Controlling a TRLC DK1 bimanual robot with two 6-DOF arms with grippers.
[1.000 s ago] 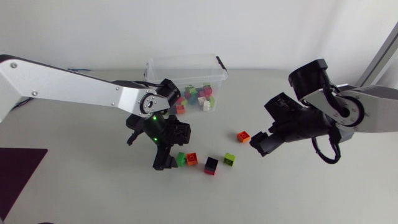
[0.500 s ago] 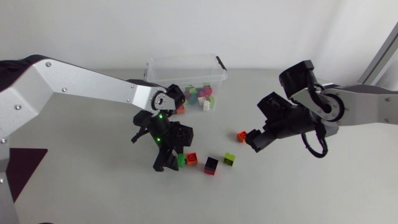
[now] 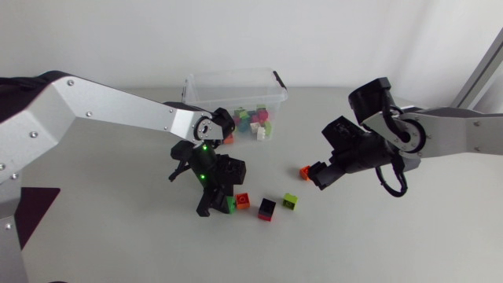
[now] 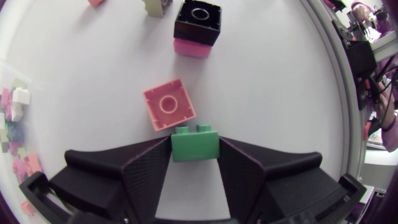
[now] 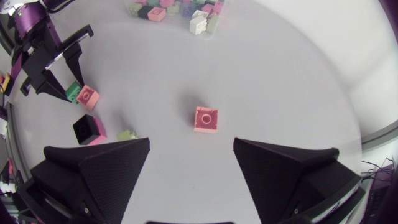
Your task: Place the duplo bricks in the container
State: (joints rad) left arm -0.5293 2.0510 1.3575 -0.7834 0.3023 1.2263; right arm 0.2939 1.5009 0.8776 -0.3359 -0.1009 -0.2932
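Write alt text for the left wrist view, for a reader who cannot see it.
The left gripper has its jaws closed on a green brick on the white table. A red brick lies just ahead of it, and a black brick stacked on a pink brick sits farther ahead.

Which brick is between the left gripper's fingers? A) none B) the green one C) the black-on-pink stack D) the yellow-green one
B: the left wrist view shows the green brick clamped between both fingers of the left gripper, the red brick lying free just ahead.
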